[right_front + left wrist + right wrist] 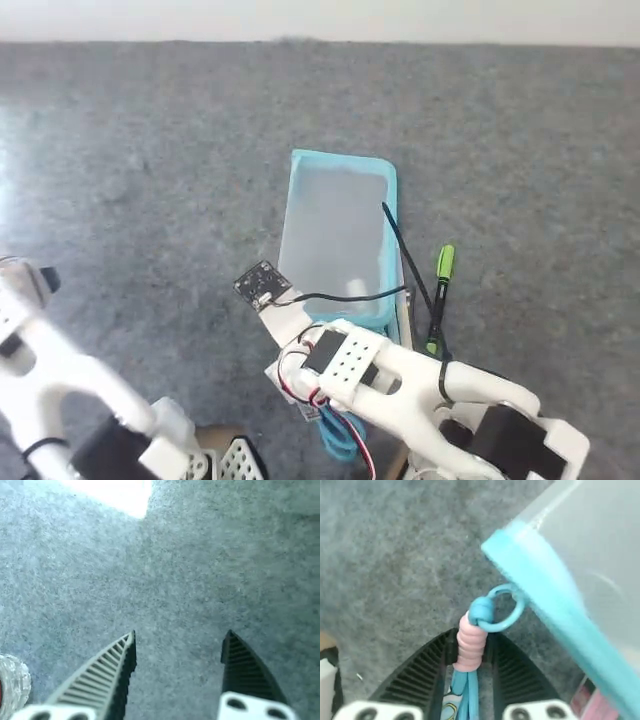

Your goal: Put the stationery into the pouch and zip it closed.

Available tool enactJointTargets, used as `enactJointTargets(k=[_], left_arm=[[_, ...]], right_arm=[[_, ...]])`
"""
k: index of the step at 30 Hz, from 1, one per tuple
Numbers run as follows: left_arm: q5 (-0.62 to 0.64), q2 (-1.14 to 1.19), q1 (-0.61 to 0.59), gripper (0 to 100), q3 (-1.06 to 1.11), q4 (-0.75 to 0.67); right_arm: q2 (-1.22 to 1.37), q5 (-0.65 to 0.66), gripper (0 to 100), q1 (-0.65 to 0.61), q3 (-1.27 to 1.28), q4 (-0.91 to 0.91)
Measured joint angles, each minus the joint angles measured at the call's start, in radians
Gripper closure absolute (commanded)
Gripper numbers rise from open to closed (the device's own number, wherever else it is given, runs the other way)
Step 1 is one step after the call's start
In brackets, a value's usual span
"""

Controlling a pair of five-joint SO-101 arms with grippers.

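Observation:
A translucent pouch point(335, 235) with light-blue trim lies flat in the middle of the grey mat. Just to its right lies a green and black pen point(440, 290). My right arm point(345, 365) hangs over the pouch's near end. In the right wrist view my right gripper point(471, 632) is shut on the zip pull point(471, 647), a pink bead on a blue cord. The cord's ring point(505, 610) hooks to the pouch's blue edge point(545, 585). My left gripper point(181, 632) is open over bare mat, with its arm point(60, 390) at the near left.
A thin black cable point(400, 250) from the right arm crosses the pouch's right side. A clear ridged object point(12, 685) sits beside the left gripper. Something pink and red point(582, 700) lies under the pouch's near edge. Grey mat point(150, 150) stretches left and far.

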Motion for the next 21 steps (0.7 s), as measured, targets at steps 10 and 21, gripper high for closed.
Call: enactJointTargets(k=[10,21], left_arm=[[0.000,0.000,0.117,73,0.008,0.038],[0.049,-0.101,0.646,73,-0.178,0.436]], right_arm=[[-0.138,0.479,99.2,0.299,-0.137,0.305],[-0.333,0.692,99.2,0.454,-0.620,0.772]])
